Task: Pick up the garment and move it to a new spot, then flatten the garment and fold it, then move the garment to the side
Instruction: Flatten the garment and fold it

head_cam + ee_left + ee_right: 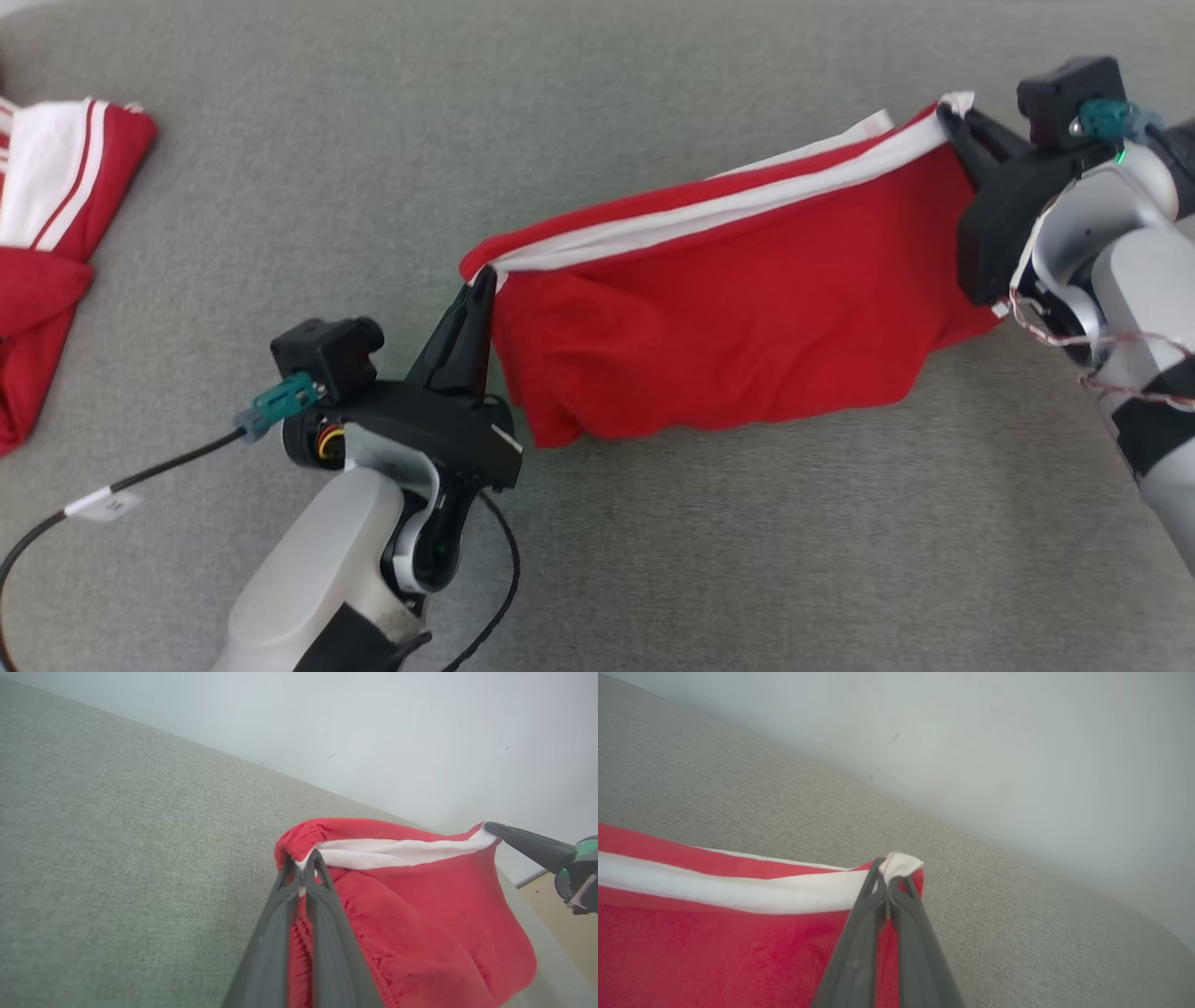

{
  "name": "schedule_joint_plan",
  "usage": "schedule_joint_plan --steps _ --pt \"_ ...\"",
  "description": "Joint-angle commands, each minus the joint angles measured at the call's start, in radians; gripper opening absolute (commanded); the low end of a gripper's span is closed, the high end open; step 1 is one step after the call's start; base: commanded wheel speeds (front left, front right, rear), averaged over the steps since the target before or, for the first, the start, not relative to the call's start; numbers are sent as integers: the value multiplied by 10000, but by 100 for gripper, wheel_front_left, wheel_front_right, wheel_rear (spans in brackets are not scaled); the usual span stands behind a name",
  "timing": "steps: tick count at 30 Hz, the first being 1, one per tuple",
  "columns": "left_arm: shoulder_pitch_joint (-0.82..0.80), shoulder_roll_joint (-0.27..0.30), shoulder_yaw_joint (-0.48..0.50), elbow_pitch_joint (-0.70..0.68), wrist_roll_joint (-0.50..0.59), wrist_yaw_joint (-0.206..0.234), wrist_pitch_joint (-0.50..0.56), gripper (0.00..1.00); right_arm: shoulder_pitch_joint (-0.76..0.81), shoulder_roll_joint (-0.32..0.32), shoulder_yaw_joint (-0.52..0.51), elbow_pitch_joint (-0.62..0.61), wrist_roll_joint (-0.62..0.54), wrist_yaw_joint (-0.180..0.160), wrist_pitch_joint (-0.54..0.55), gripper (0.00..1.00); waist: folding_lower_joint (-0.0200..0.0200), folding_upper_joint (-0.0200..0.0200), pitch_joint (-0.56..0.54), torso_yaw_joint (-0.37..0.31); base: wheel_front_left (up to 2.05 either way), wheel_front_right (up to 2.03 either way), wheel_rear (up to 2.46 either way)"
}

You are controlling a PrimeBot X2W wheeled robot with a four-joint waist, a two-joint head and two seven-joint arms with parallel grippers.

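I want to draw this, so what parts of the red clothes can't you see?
- Head view: second red-and-white garment, cut off by left edge.
- Head view: shape of the held red garment, hidden by its own folds.
- Left wrist view: the pinched corner, covered by the left claw.
- Right wrist view: that garment, cut off by left and bottom edges.

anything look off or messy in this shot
Nothing damaged. The red garment is stretched between the left tool and right tool, each shut on an end of its white-striped edge, but its lower part sags in loose wrinkles, not flat. A second red-and-white garment lies crumpled at the head view's left edge.
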Motion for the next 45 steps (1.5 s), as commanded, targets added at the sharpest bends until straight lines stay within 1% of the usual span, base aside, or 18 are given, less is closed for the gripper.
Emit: schedule_joint_plan --steps 1,2,3,4,7,10,14,17,21,25,29,32,35,37,40,45 --pt "-247 -99 -3 102 69 -19 -22 0 -297 139 63 297 -67 -26 -187 0 -3 -2 432 422 0 0 0" --pt "-343 -144 -18 166 78 -33 -29 0 -420 226 89 498 -32 -26 -270 0 -3 -2 471 461 0 0 0" --pt "-416 -185 -69 217 130 -56 -41 18 -542 324 83 694 12 -26 -378 0 -3 -2 492 485 0 0 0" --pt "-478 -213 -133 258 167 -96 -52 100 -642 403 72 873 52 -26 -456 100 -3 -2 509 507 0 0 0" --pt "-596 -265 -237 462 293 -147 -101 100 -899 520 158 1265 28 -26 -741 100 -3 -2 503 542 0 0 0" --pt "-615 -245 -198 552 452 -77 -246 100 -1051 553 126 1589 -15 -26 -1125 100 -3 -2 393 528 0 0 0" --pt "-335 -36 -10 461 760 107 -421 100 -1204 559 -69 1970 131 -26 -1377 100 -3 -2 98 430 0 0 0" --pt "19 222 115 178 1257 305 -485 100 -1147 574 -313 2224 294 -26 -1251 100 -3 -2 -170 355 0 0 0" --pt "674 621 299 -615 2400 635 -507 100 -773 588 -636 2578 786 -26 -451 100 -3 -2 -562 335 0 0 0" --pt "1840 812 815 -1810 3546 979 -505 100 -373 569 -970 2845 1342 -26 706 100 -3 -2 -866 400 0 0 0" --pt "3219 689 1482 -2847 4408 1217 -508 100 147 543 -1251 2944 1621 -26 1470 100 -3 -2 -1003 565 0 0 0" --pt "4163 506 1892 -3208 4841 1203 -508 100 455 623 -1490 3105 1619 -26 1800 100 -3 -2 -962 739 0 0 0" --pt "4797 307 2190 -3442 5142 1046 -509 100 686 789 -1787 3371 1526 -26 1944 100 -3 -2 -812 994 0 0 0" --pt "4953 227 2287 -3481 5233 1007 -509 100 731 908 -1963 3446 1636 -26 1923 100 -3 -2 -757 1081 0 0 0" --pt "5282 35 2623 -3577 5495 877 -509 100 787 1118 -2084 3729 1407 -25 2144 100 -3 -2 -605 1288 0 0 0" --pt "5549 -259 3065 -3573 5820 569 -510 100 1083 1693 -1872 4086 1105 12 2993 100 -3 -2 -691 1395 0 0 0"
